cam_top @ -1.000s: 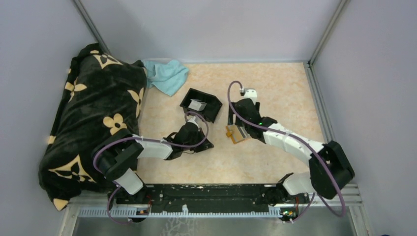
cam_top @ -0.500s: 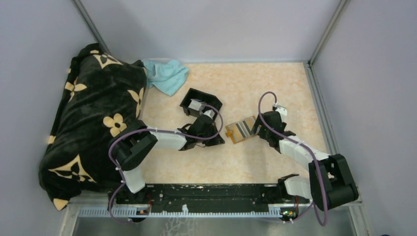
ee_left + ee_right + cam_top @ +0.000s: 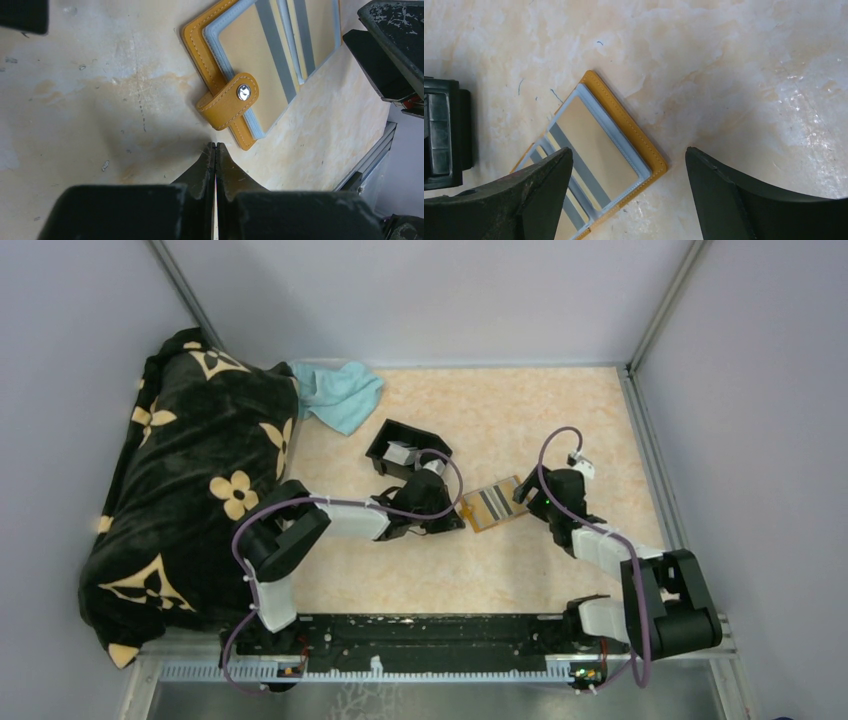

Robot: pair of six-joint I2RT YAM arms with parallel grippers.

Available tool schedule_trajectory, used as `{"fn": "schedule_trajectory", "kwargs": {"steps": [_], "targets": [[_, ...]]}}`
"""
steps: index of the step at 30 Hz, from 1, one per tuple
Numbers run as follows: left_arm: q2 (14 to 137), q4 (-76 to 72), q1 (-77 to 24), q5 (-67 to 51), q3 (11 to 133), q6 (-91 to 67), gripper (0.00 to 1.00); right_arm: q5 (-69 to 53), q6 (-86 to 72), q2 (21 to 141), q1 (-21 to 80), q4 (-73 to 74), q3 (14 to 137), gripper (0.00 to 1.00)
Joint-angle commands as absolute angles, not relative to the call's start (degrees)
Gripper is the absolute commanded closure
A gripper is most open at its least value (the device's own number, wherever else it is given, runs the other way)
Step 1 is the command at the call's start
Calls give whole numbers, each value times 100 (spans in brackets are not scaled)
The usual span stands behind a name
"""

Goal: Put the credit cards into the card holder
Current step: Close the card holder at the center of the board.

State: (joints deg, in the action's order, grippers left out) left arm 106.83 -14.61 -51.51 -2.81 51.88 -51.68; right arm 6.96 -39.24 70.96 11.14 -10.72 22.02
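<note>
Even, diffuse light leaves only soft shadows on the bench [image 3: 560, 420]. The right wrist view catches a pale sheen at right; both wrist views blur nearest the lens.

No text, number, brand name or sign can be read in any view. The black blanket [image 3: 190, 470] at 9 o'clock in the top view carries only tan flower and star motifs, with no letters legible. The metal snap [image 3: 243, 92] on the card holder [image 3: 492, 504] tab shows a plain, unmarked face.
</note>
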Motion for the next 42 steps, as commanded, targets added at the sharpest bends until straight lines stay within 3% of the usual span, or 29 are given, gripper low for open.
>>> {"fn": "schedule_trajectory", "kwargs": {"steps": [1, 25, 42], "targets": [[11012, -658, -5177, 71, 5227, -5106, 97, 377, -4197, 7304, 1038, -1100, 1955, 16], [11231, -148, -5182, 393, 5476, -5175, 96, -766, -4656, 6852, 1082, -1628, 1306, 22], [11260, -101, -5184, 404, 5224, -5166, 96, -1314, -4889, 5898, 1098, -2135, 1118, 36]]}}
